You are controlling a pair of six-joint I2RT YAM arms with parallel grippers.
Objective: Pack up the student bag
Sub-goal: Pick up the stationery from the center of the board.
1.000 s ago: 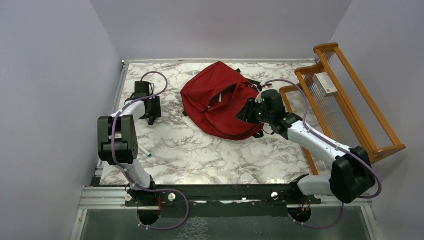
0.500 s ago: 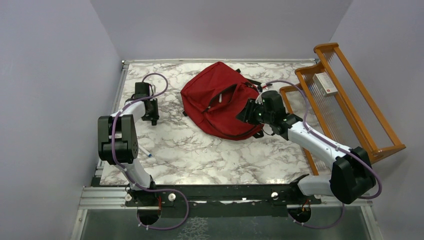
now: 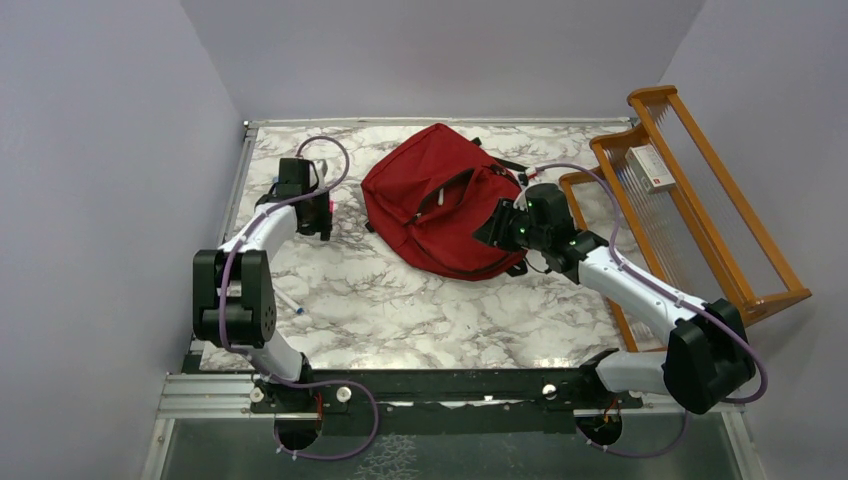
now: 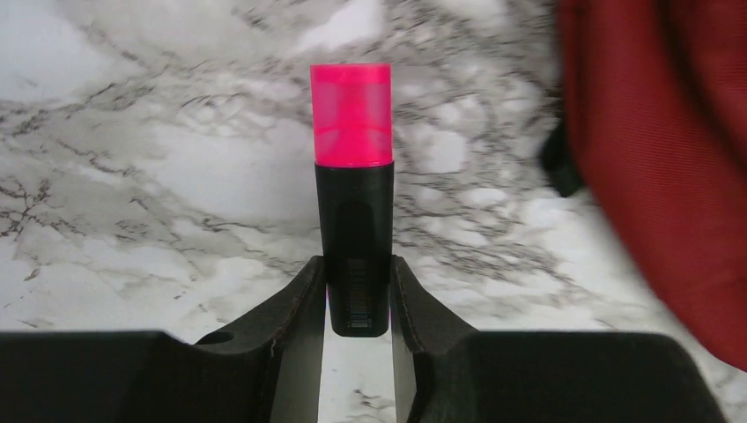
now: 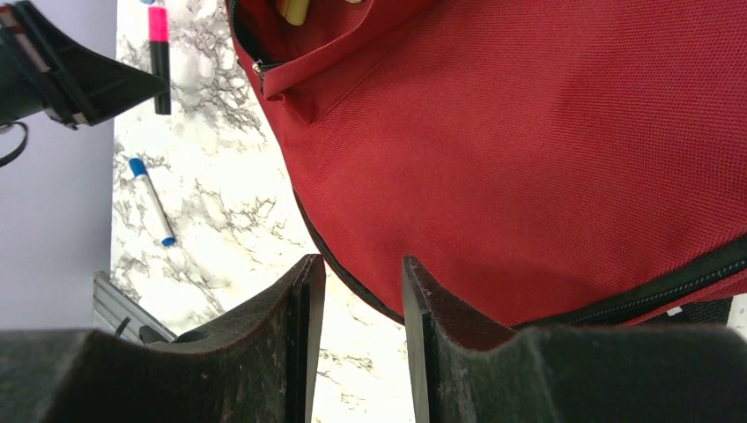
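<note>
The red backpack (image 3: 440, 200) lies in the middle of the far table, its top pocket unzipped. My left gripper (image 3: 322, 214) hovers just left of it and is shut on a highlighter (image 4: 354, 176) with a black body and pink cap, which sticks out forward from the fingers. In the left wrist view the gripper (image 4: 357, 291) has the backpack (image 4: 669, 159) at its right. My right gripper (image 3: 492, 226) is at the bag's right side. In the right wrist view it (image 5: 361, 273) is open and empty above the bag's lower seam (image 5: 546, 150).
A white pen with blue caps (image 3: 288, 302) lies on the marble near the left arm, also in the right wrist view (image 5: 151, 201). A wooden rack (image 3: 700, 215) holding a white box (image 3: 652, 168) stands on the right. Something yellow (image 5: 295, 9) shows inside the open pocket.
My left gripper has risen from the table with the highlighter and swung away and right, toward the bag. The right arm has barely moved.
</note>
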